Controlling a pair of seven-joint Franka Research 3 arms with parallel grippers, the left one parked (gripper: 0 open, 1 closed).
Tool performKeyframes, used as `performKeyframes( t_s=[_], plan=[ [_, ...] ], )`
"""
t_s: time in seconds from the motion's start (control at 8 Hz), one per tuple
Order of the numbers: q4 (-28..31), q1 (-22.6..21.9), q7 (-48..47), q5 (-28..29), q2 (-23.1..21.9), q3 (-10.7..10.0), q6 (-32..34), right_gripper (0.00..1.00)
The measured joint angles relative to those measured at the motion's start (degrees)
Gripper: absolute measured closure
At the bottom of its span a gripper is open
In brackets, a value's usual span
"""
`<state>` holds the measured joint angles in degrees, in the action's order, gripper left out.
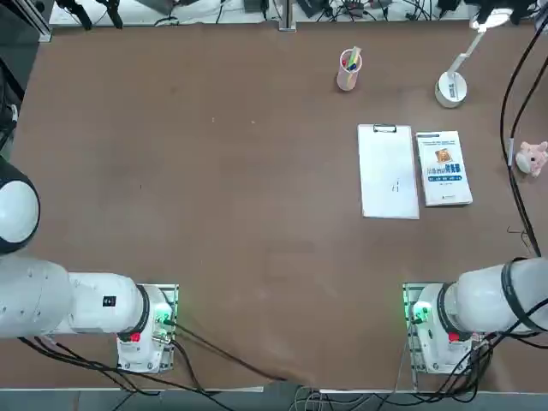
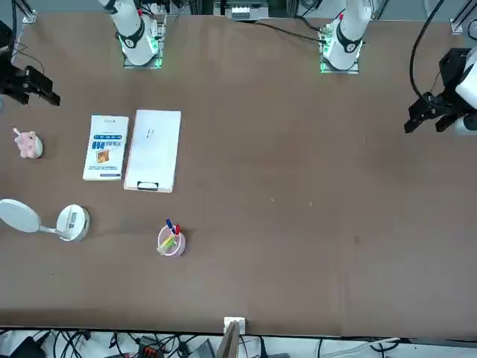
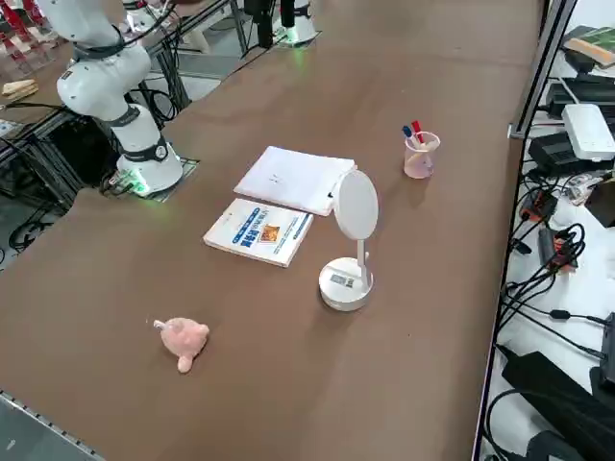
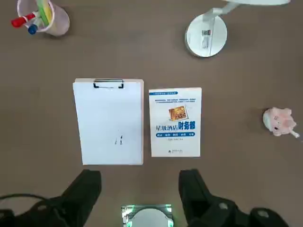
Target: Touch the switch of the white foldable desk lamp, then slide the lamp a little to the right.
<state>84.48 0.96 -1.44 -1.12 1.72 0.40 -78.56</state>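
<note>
The white foldable desk lamp [image 1: 451, 88] stands at the table's far right, its round base [image 4: 206, 35] on the brown top. Its thin arm leans up to the flat round head [image 3: 356, 205]. A printed label shows as a small mark at the centre of the base. My right gripper [image 4: 142, 189] hangs open and holds nothing. It is high over the table on the robot's side of the clipboard and book, far from the lamp. In the front view it is the dark shape [image 2: 30, 83] at the left edge.
A clipboard with white paper [image 1: 388, 171] and a blue-and-white book [image 1: 443, 168] lie side by side between my arm's base and the lamp. A pink pen cup [image 1: 348, 70] stands left of the lamp. A pink plush toy [image 1: 532, 157] lies near the right edge, by black cables.
</note>
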Motion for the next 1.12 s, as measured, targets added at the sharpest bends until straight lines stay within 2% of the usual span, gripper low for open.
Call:
performKeyframes(
  t_s=[0.25, 0.62, 0.88, 1.12],
  plan=[
    [1.52, -0.02, -0.43, -1.02, 4.71, 0.04, -2.89, 0.00],
    [6.78, -0.05, -3.89, -2.80, 14.28, 0.05, -15.77, 0.00],
    [13.57, -0.13, -7.24, -7.53, 15.69, 0.06, -27.54, 0.00],
    [18.31, -1.22, -10.78, -14.91, 16.06, 0.27, -34.07, 0.00]
  ],
)
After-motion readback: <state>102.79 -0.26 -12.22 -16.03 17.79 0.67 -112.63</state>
